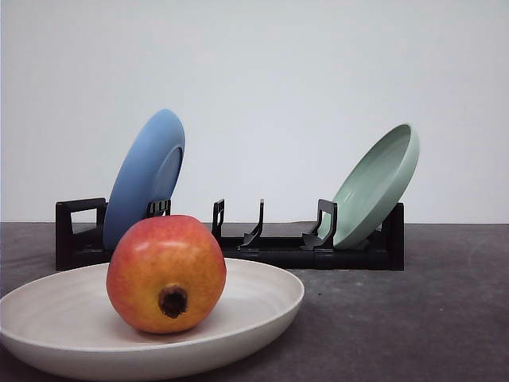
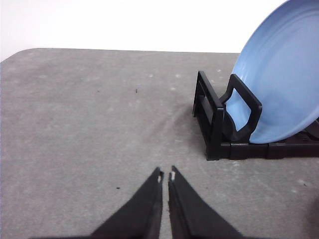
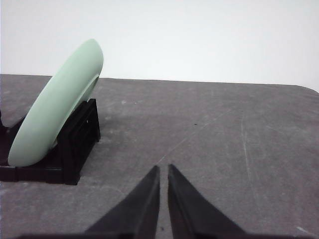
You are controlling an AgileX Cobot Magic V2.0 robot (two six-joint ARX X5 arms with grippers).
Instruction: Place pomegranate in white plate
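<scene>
Front view: the pomegranate (image 1: pixel 166 274) sits inside the white plate (image 1: pixel 262 306), in front of the black rack (image 1: pixel 278 253), calyx toward the camera. Left gripper (image 2: pixel 165 175) and right gripper (image 3: pixel 163 168) hover over bare tabletop (image 2: pixel 89 124) beside the rack's ends, nearly closed, holding nothing.

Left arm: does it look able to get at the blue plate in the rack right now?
Probably yes. In the left wrist view, bare table lies between the left gripper, jaws shut, and the blue plate in the black rack. The jaws would need opening.
</scene>
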